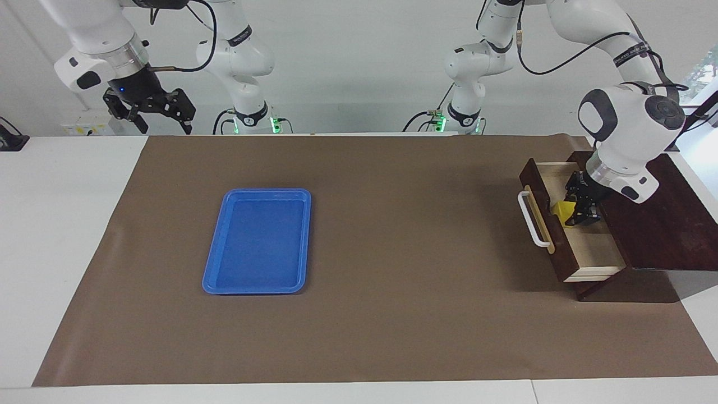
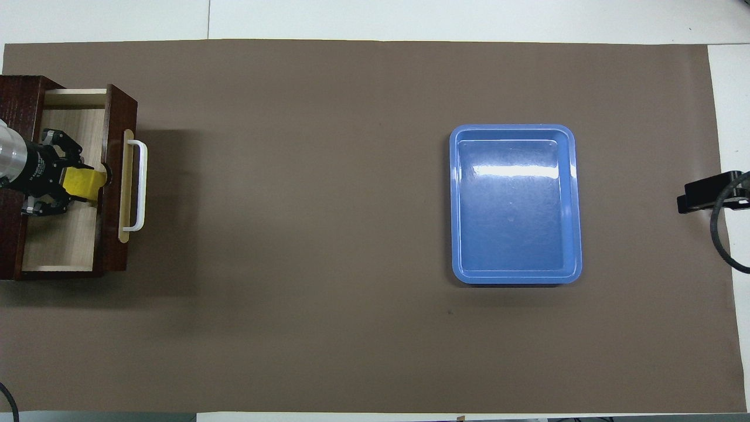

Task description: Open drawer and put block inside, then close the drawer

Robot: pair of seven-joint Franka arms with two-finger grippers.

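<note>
The dark brown box's drawer (image 1: 592, 255) stands pulled out at the left arm's end of the table, white bar handle (image 1: 532, 220) toward the table's middle. My left gripper (image 1: 573, 213) reaches down into the drawer and is shut on the yellow block (image 1: 562, 211), low over the pale wood floor just inside the drawer's front panel. In the overhead view the block (image 2: 84, 183) sits at the gripper's (image 2: 73, 183) tip inside the drawer (image 2: 61, 243). My right gripper (image 1: 164, 122) is open and empty, raised over the right arm's end of the table, waiting.
A blue tray (image 1: 258, 241) lies on the brown mat (image 1: 392, 280) toward the right arm's end; it also shows in the overhead view (image 2: 515, 205). The dark box top (image 1: 662, 224) lies beside the left arm's wrist.
</note>
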